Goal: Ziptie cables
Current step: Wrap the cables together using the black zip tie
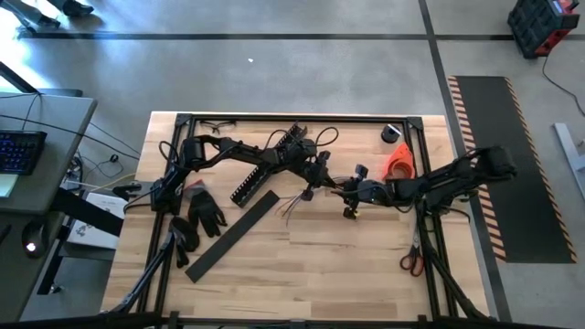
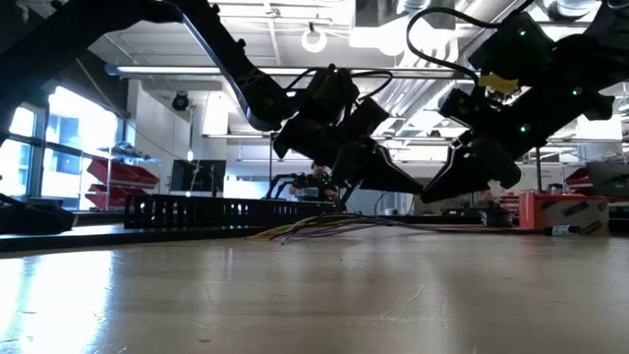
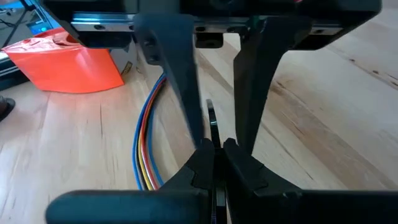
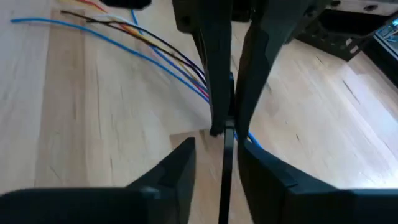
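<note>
Workshop, concrete floor, hazard-striped mat, ceiling ducts

thin multicoloured cables, loosely bundled, fanned across the tabletop

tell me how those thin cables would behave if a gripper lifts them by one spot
Probably floppy: the cables are thin strands, curving and fanning apart on the table. Likely very light. The left gripper is pinched and the right gripper partly open near them; loose ends would probably droop and splay.
</note>
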